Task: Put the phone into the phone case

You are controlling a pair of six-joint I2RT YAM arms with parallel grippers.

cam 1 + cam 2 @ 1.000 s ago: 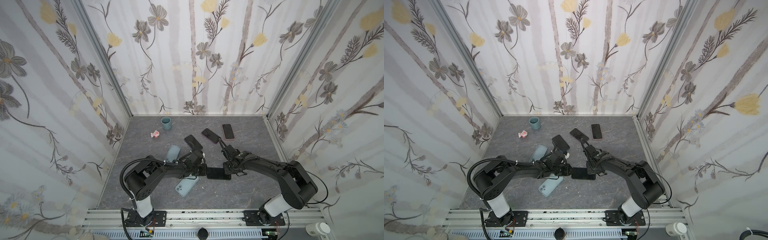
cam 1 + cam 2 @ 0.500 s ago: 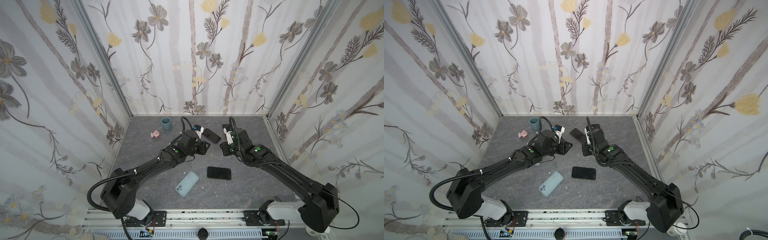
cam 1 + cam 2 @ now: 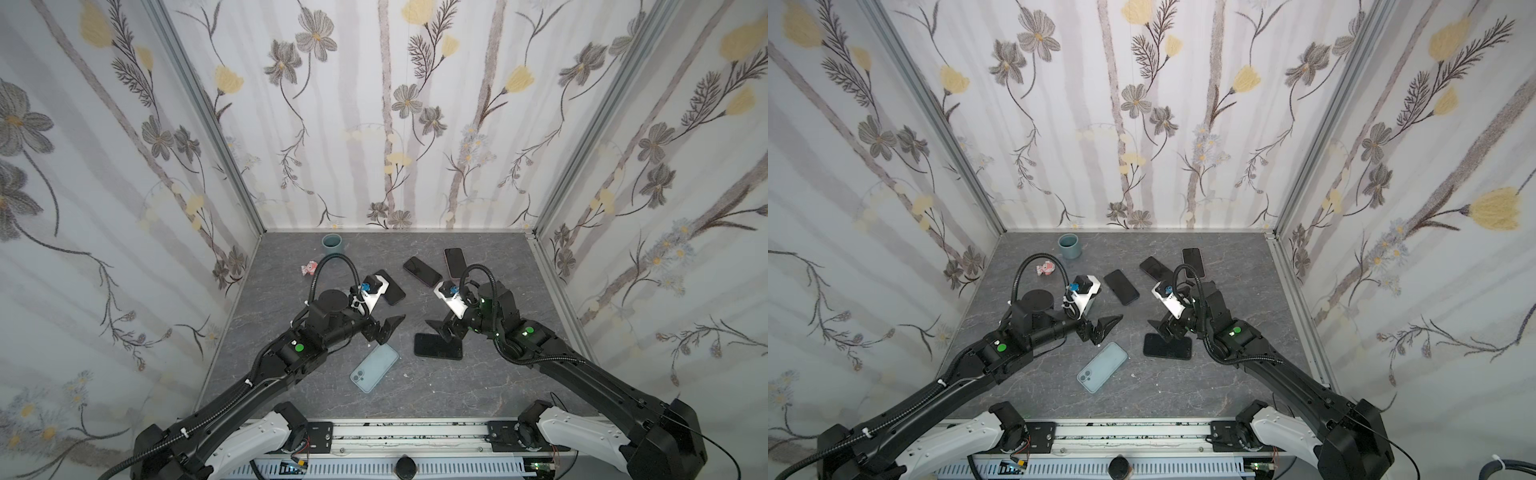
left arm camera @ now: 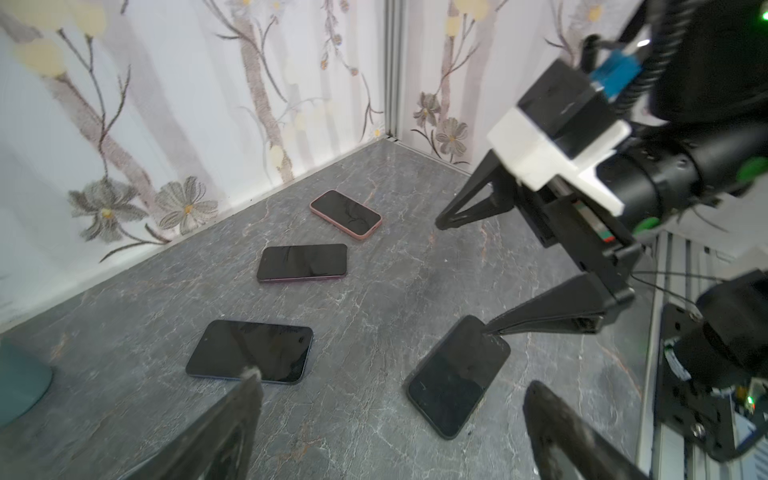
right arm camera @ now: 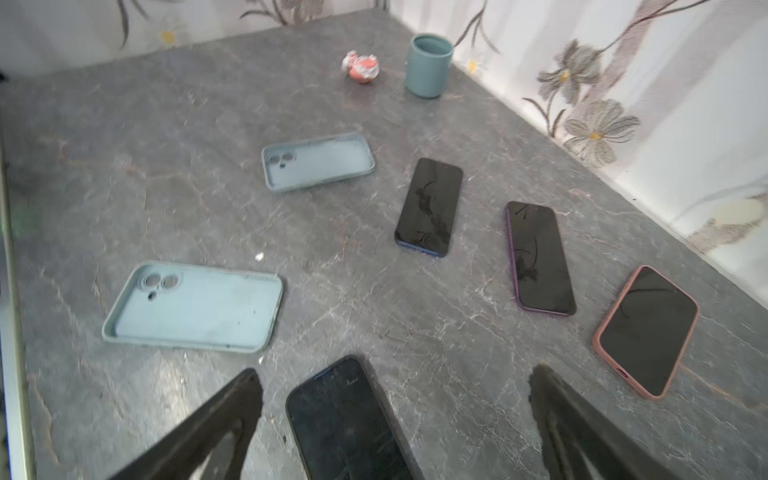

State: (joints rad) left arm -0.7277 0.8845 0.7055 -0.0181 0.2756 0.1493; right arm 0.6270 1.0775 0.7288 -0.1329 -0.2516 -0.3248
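Top views, both of them, show a grey marbled tabletop in their lower middle. A bare black phone is seen lying flat on it, screen up. A light blue silicone phone case is laid just beside the phone, hollow side up and empty, and the two are not touching. The left hand is held spread wide above the case's far end. The right hand is spread over the phone's far edge, and nothing is gripped by either. A pink-cased phone and a teal mug are placed near the back wall.

Left wrist view: the left hand is shown with its fingers far apart. The right hand is seen opposite, jaws wide, with one fingertip at a corner of the bare black phone — contact cannot be told.

Right wrist view: the bare black phone is framed between the parted fingers of the right hand, ungripped. The light blue silicone phone case is seen nearby — a second pale blue case lies farther off.
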